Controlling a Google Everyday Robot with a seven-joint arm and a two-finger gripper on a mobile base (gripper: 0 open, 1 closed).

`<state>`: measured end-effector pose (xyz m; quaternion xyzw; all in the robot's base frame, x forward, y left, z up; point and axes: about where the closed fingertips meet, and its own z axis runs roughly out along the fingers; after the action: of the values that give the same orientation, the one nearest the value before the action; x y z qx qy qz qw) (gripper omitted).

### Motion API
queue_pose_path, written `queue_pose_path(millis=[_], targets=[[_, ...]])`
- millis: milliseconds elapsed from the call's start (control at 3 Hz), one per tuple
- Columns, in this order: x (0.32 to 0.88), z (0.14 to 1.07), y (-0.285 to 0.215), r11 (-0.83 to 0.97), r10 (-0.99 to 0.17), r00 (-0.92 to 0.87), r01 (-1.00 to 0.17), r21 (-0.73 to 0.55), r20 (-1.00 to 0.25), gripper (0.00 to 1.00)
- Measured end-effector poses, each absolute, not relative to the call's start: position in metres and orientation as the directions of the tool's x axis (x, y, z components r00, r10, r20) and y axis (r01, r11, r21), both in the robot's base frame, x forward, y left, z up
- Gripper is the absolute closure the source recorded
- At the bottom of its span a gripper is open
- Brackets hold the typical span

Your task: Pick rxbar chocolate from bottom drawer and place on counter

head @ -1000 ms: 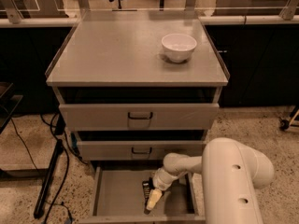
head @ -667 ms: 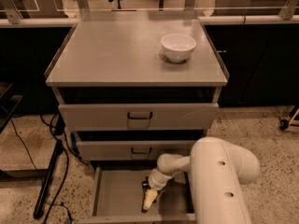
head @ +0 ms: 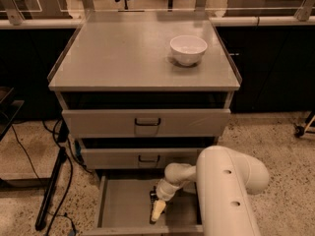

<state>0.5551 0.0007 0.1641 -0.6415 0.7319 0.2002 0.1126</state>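
Down at six o'clock of the view, the bottom drawer (head: pixel 120 205) stands pulled out below the two upper drawers (head: pixel 108 124). The gripper (head: pixel 157 211) hangs low inside it, near the middle of its floor. At the gripper's eleven o'clock a small dark sliver shows, which I take to be the snack bar (head: pixel 152 196). It seems to lie on the drawer floor, touching or just beside the gripper. Whether the gripper is open or closed, and whether it has hold of the bar, I cannot tell.

A wrapped bar of this kind is likely light, flat and fairly stiff along its length, with a slick skin that crinkles and can slide. Lying flat, it offers little height to catch. The best hold is probably across its narrow width near the middle, taken close to the floor. A hold at one end could let it swing or slip.

Most of the bar is covered by the gripper, so its outline and print cannot be made out. The bulky white arm (head: pixel 226 191) at four o'clock hides the drawer's right part and is itself cut off by the bottom edge. The tabletop (head: pixel 123 58) at twelve o'clock carries a white bowl (head: pixel 188 49) toward its one o'clock corner.
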Motion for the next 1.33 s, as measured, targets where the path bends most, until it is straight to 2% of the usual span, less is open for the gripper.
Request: queue_pose_path(millis=[1000, 1333], targets=[[0.576, 0.112, -0.021, 0.112, -0.899, -0.171, -0.980, 0.165, -0.404, 0.00], [0.567, 0.110, -0.018, 0.072, -0.882, -0.148, -0.981, 0.181, -0.448, 0.00]])
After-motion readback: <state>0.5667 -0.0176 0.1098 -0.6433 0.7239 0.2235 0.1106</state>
